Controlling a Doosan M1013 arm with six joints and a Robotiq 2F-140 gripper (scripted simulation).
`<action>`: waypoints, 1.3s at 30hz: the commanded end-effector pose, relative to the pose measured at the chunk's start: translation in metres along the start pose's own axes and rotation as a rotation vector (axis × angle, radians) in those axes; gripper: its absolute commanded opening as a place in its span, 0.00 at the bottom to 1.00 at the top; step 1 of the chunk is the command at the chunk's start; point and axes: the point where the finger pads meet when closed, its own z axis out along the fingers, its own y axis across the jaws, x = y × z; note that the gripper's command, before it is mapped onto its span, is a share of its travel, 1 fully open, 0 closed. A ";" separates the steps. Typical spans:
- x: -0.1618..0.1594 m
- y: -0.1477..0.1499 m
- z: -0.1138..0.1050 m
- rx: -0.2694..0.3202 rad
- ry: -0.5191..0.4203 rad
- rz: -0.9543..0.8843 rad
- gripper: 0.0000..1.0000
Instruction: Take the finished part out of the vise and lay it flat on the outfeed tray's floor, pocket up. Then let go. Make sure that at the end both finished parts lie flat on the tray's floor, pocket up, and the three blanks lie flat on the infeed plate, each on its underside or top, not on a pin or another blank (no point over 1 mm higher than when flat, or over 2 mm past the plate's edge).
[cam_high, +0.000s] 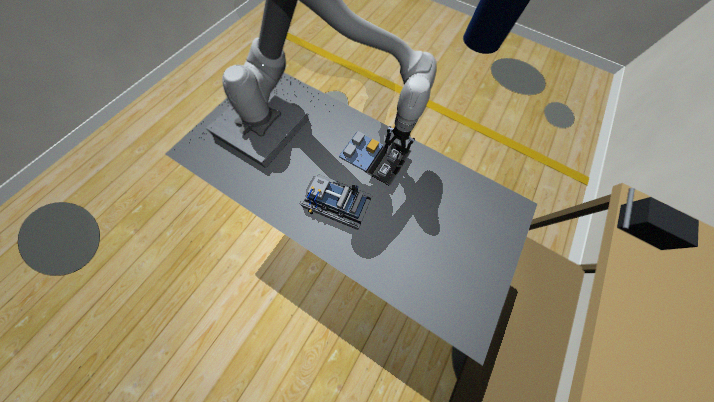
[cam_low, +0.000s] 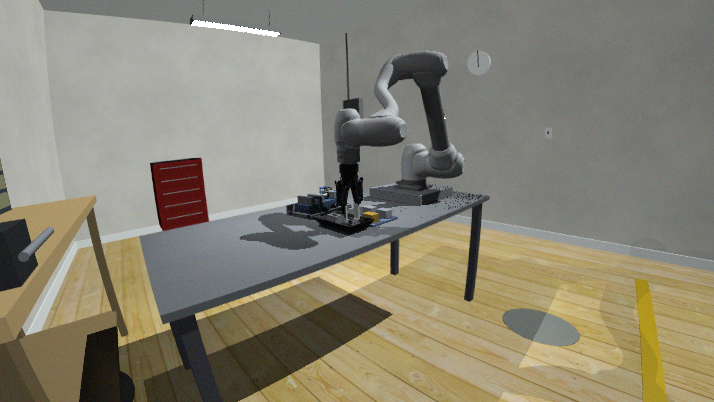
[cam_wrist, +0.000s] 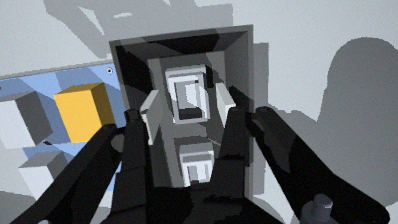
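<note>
The finished part (cam_wrist: 186, 92), a light grey block with its pocket facing up, lies flat on the floor of the dark outfeed tray (cam_wrist: 232, 65). My gripper (cam_wrist: 188, 98) hangs right above it, open. The two finger pads stand on either side of the part with a gap to each side. In the overhead view the gripper (cam_high: 398, 149) is over the tray's far end (cam_high: 389, 162). The vise (cam_high: 334, 199) stands apart at the front, with its jaws empty. In the side view the gripper (cam_low: 348, 197) reaches down into the tray.
A second grey part (cam_wrist: 196, 164) lies in the same tray, nearer the camera. A blue fixture plate (cam_high: 361, 149) with grey blocks and an orange block (cam_wrist: 82, 111) sits beside the tray. The robot base (cam_high: 257, 127) stands at the back left.
</note>
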 end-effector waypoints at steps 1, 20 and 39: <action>0.000 0.000 0.000 0.000 0.000 0.000 0.40; 0.000 0.000 -0.038 0.000 0.000 0.000 0.40; 0.000 0.000 -0.130 0.000 0.000 0.000 0.40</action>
